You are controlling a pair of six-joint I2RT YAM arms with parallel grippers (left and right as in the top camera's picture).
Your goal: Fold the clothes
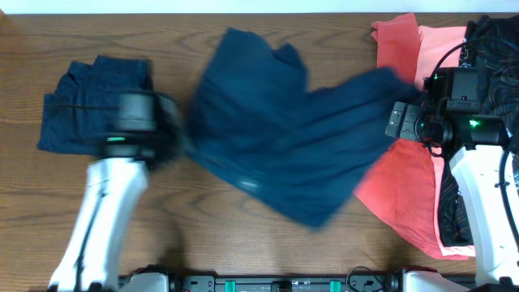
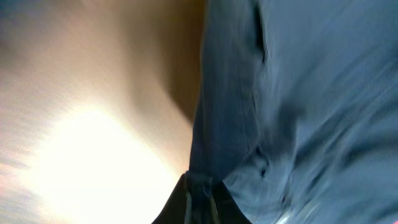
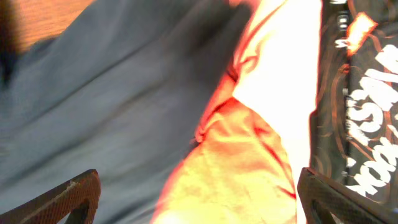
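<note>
Left jaws drawn together on a fold of the navy garment (image 2: 298, 106), cloth pinched between the dark fingers (image 2: 186, 202) of the left gripper (image 2: 200, 199) at the bottom of the left wrist view. Right jaws wide apart, clamped on nothing. Right gripper (image 3: 196, 190) with one tip low at the left of its view and the other low at the right, hanging over the overlap of navy cloth and coral shirt (image 3: 249, 155).

From overhead, left gripper at the garment's left edge, right gripper just beside its right edge; touching or not, cannot tell. Navy garment mid-table, blurred and spread wide. Long axis roughly left to right, right end a little farther than left. One lobe pointing far, a broader corner pointing near and right, over the bare wood table.

Farther out: small navy pile (image 1: 93, 101), folded, at the far left. Coral shirt flat at the right. Black shirt (image 1: 491, 40) with pale print along its right side. Brown wood table (image 1: 49, 211) beneath all.
</note>
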